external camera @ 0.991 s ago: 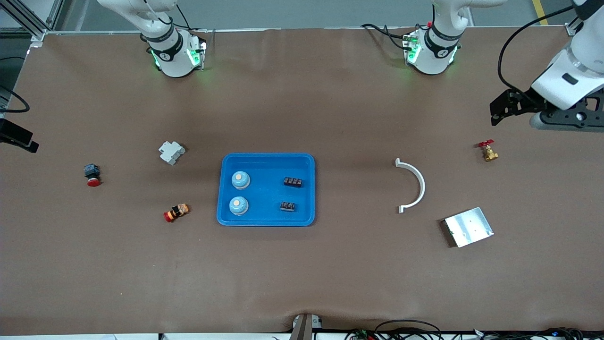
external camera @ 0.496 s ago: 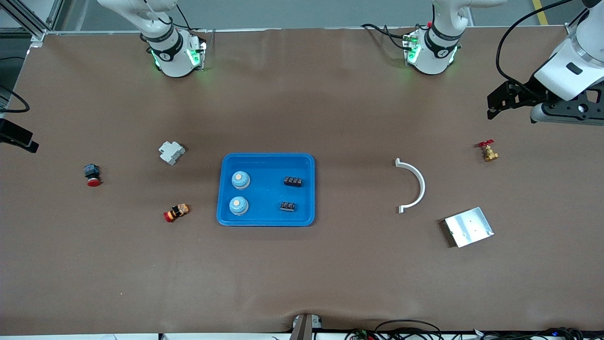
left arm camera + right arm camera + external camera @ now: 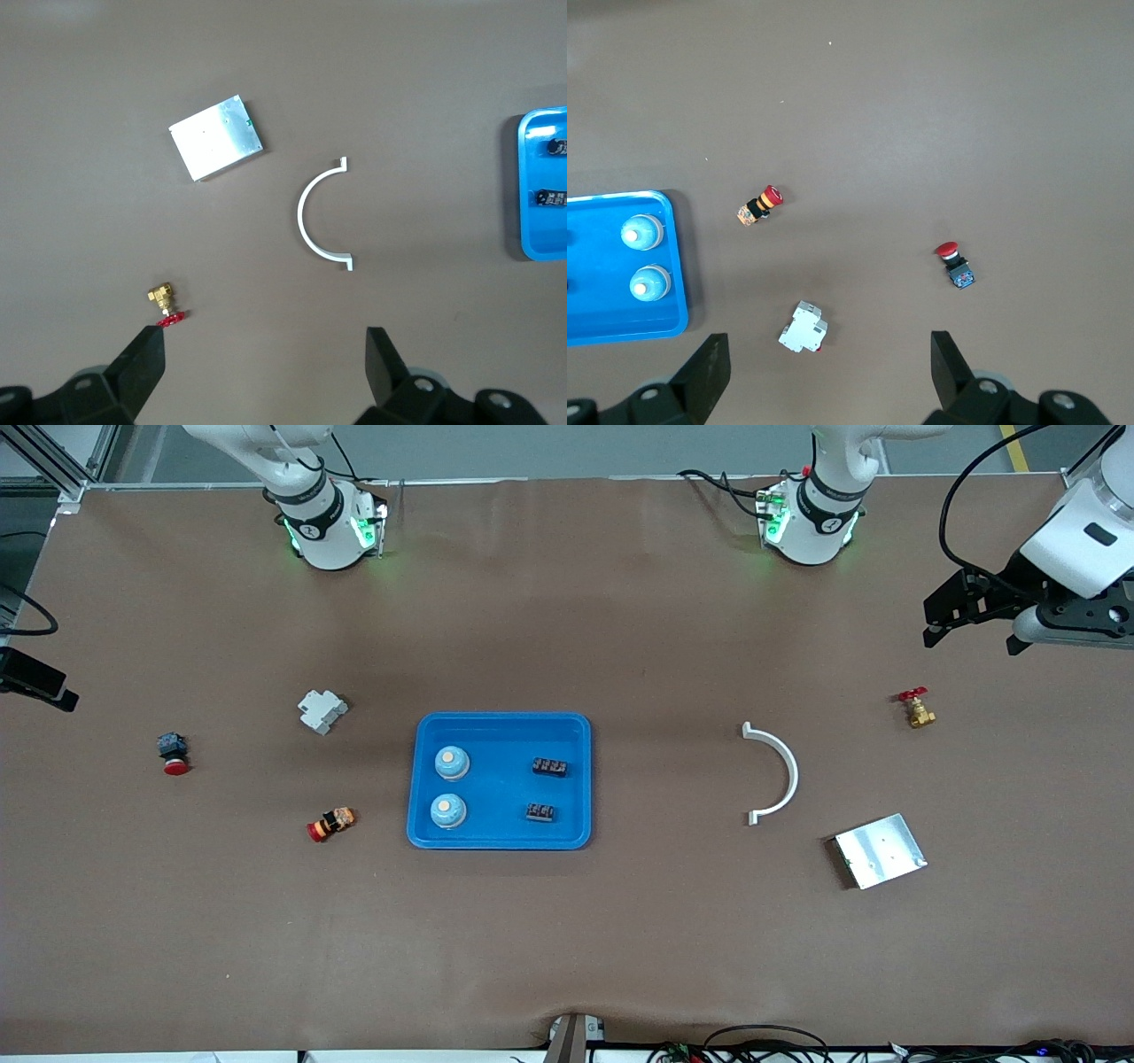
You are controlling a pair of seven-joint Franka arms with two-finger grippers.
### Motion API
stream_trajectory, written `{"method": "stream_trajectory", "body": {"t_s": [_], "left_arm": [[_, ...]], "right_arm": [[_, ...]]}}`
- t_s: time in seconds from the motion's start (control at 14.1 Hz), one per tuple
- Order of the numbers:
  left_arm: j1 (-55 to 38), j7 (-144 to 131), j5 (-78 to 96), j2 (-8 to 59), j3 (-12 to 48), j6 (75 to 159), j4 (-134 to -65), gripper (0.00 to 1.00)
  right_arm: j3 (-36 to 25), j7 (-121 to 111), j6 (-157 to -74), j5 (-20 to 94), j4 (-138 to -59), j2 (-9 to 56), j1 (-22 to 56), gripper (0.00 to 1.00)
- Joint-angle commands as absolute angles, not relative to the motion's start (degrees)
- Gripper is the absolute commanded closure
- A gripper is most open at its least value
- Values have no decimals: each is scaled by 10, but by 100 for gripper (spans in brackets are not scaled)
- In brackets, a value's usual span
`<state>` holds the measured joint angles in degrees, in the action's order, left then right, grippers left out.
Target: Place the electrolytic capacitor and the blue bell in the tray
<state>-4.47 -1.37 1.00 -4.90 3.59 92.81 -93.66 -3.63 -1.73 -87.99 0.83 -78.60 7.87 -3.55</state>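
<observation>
The bright-blue tray (image 3: 499,838) lies mid-table. In it sit two blue bells (image 3: 452,762) (image 3: 448,810) toward the right arm's end. Two small black electrolytic capacitors (image 3: 549,765) (image 3: 540,811) sit in it toward the left arm's end. My left gripper (image 3: 930,624) hangs open and empty in the air at the left arm's end of the table. In its wrist view the left gripper (image 3: 266,372) is over bare table beside the brass valve (image 3: 165,299). My right gripper (image 3: 828,372) is open and empty high over the white breaker (image 3: 803,327). It is partly outside the front view.
Toward the right arm's end lie a white breaker (image 3: 322,711), a red-capped dark button (image 3: 173,753) and a red-and-yellow button (image 3: 330,824). Toward the left arm's end lie a white half-ring (image 3: 775,773), a silver plate (image 3: 879,850) and a brass valve (image 3: 915,708).
The left hand has drawn back toward the robots' side at its own end of the table. Nothing on the table has moved.
</observation>
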Motion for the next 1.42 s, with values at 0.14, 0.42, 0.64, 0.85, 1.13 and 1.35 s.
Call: {"method": "stream_trajectory", "body": {"t_s": [0.14,0.42,0.64,0.85,1.13,1.35], "left_arm": [[-45,-4,20,-54,36,926,-937,0],[-45,-8,14,-56,36,926,-935,0],[-44,-4,14,-57,36,925,-936,0],[-44,-4,11,-57,35,925,-936,0],[-45,-6,-11,-55,41,924,-936,0],[-45,-11,-11,-53,41,924,-936,0]], "right_arm": [[-31,-13,-862,7,-782,70,-34,0],[-33,-19,-862,13,-782,70,-38,0],[-30,-20,-861,8,-781,71,-33,0],[-28,-19,-860,12,-781,71,-33,0],[-29,-18,-860,12,-781,70,-27,0],[-30,-18,-860,12,-781,70,-28,0]]}}
